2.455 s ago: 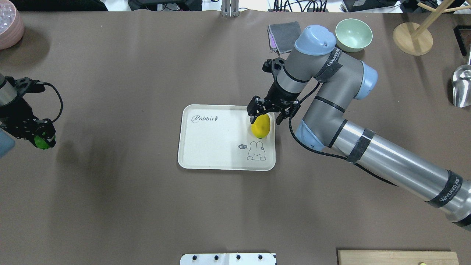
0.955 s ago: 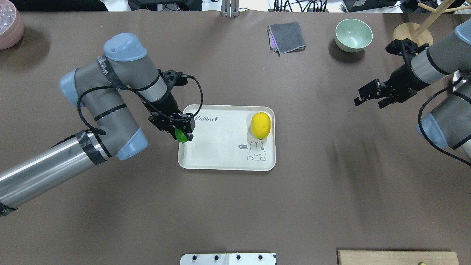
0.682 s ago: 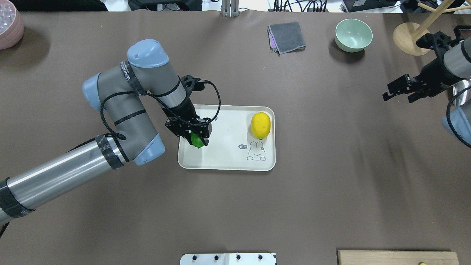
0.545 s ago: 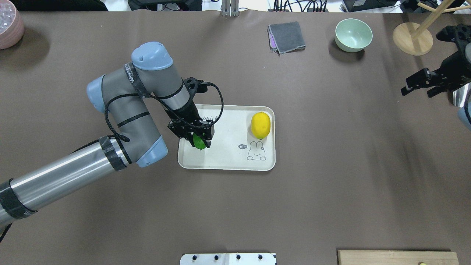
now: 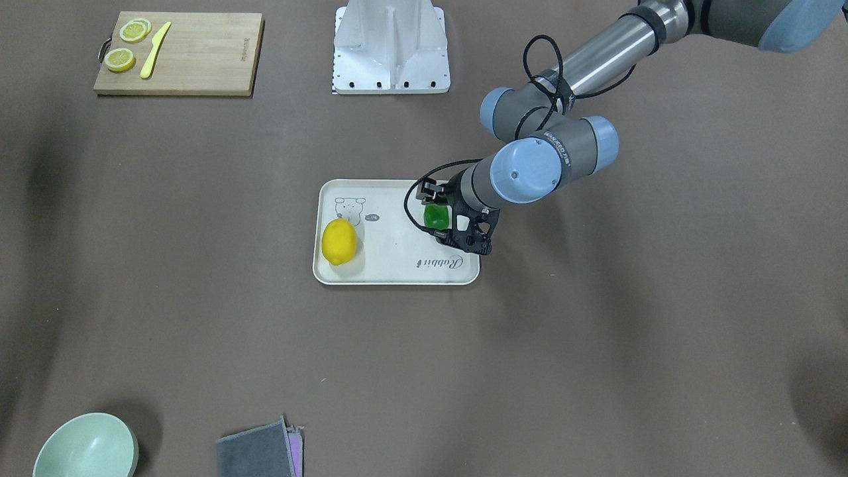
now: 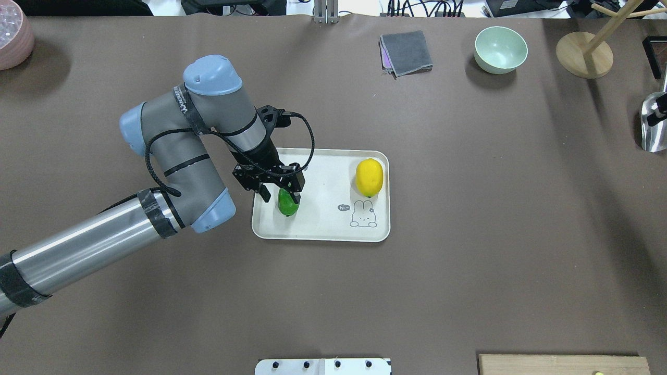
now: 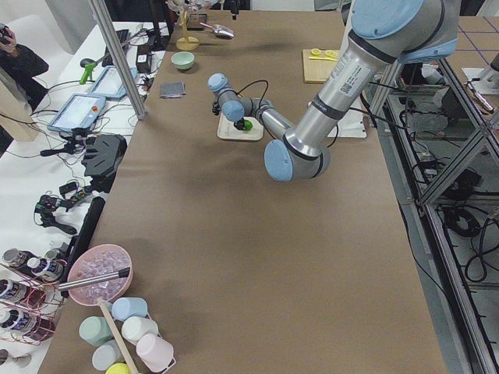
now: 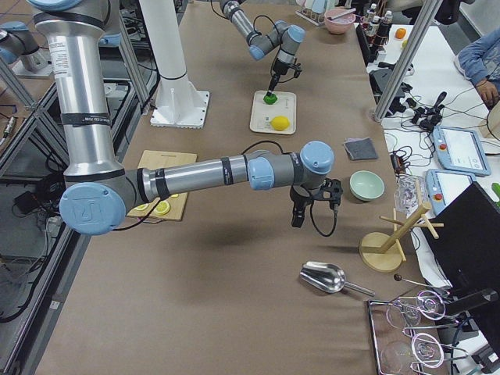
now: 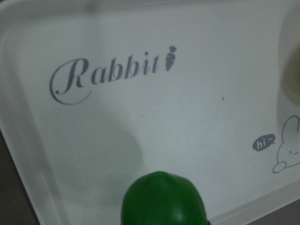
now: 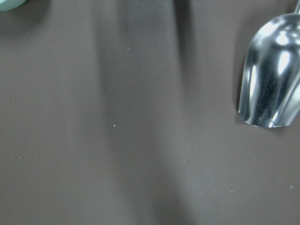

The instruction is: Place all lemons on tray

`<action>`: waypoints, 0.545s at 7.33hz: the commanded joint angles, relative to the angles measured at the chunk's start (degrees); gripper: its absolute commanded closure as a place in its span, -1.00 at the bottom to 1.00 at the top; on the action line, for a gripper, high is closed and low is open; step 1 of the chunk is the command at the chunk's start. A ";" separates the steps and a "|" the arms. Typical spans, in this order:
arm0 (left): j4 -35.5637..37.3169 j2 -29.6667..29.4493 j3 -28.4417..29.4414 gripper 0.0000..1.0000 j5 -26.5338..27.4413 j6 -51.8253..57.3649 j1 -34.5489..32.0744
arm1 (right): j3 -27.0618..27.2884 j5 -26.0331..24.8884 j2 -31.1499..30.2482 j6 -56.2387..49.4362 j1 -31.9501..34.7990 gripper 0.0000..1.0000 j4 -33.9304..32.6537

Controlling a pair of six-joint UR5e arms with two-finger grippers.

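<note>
The cream tray (image 6: 323,224) with the rabbit drawing lies mid-table. The yellow lemon (image 6: 369,177) rests on its right part, which is at the left in the front view (image 5: 339,242). The green lemon (image 6: 287,204) sits on the tray's left part and shows in the front view (image 5: 435,215) and the left wrist view (image 9: 163,199). My left gripper (image 6: 281,196) is just above it, jaws spread to either side of it. My right gripper (image 8: 297,217) shows in the exterior right view, far from the tray, near the metal scoop. It is open.
A green bowl (image 6: 501,49), a grey cloth (image 6: 406,52) and a wooden stand (image 6: 583,54) are at the back right. A metal scoop (image 6: 654,122) lies at the right edge. A cutting board (image 5: 179,53) holds lemon slices and a knife.
My left arm carried the green lemon from the left onto the tray, lowered it, and its jaws spread. My right arm let go of the yellow lemon and drew away to the right.
</note>
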 commanded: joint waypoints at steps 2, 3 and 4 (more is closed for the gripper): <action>2.97 1.75 -2.59 -0.96 1.20 0.22 -6.85 | 0.32 -0.53 -3.14 -6.67 4.18 -0.99 -3.19; 10.21 2.72 -6.61 -0.96 3.11 0.83 -10.28 | 0.59 -1.76 -3.23 -6.94 4.53 -0.99 -3.19; 21.07 2.99 -12.65 -0.96 6.00 3.27 -11.44 | 0.50 -2.81 -3.50 -8.24 4.62 -0.99 -3.10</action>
